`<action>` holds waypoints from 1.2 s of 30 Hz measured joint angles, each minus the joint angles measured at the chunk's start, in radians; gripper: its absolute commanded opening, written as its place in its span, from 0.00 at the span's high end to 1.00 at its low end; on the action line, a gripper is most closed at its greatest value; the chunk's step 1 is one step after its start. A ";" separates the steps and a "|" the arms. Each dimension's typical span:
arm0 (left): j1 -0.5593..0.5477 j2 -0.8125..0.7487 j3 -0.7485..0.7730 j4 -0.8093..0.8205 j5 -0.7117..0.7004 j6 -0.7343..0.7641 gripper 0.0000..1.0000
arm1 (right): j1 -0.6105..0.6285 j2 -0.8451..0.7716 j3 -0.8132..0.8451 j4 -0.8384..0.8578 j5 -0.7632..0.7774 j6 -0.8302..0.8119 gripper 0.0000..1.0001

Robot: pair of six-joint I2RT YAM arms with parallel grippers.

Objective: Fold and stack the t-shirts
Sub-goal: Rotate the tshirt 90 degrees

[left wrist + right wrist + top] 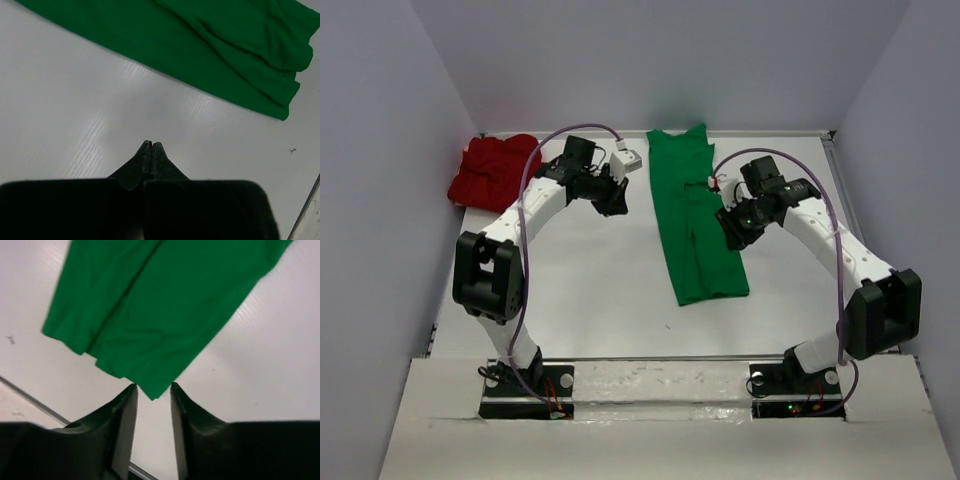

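The green t-shirt (695,230) lies flat mid-table, folded into a long narrow strip running from the back wall toward the arms. At the back left corner the red t-shirt (495,170) sits in a crumpled heap. My left gripper (617,206) hovers just left of the strip's upper part, shut and empty (151,145), with the green cloth (200,40) ahead of it. My right gripper (732,238) is at the strip's right edge. It stands open (152,386); a corner of the green t-shirt (160,305) points into the gap between its tips, ungripped.
White walls close in the table at the back and both sides. A raised table edge strip (30,400) shows low left in the right wrist view, and the same kind of edge (310,210) shows low right in the left wrist view. Both arm bases stand at the near edge.
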 measured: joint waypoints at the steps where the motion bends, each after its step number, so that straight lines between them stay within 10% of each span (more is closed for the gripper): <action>1: -0.014 0.023 0.018 -0.005 -0.001 0.002 0.99 | 0.000 -0.010 0.000 -0.003 -0.019 0.002 0.66; 13: 0.084 -0.119 -0.169 0.014 -0.163 0.001 0.62 | 0.162 0.106 0.018 -0.079 -0.288 -0.035 0.59; 21: 0.325 -0.375 -0.286 0.102 -0.245 -0.024 0.53 | 0.270 0.151 -0.105 -0.057 -0.290 -0.047 0.66; 36: 0.404 -0.444 -0.344 0.138 -0.244 -0.049 0.51 | 0.315 0.243 -0.122 0.009 -0.187 -0.053 0.62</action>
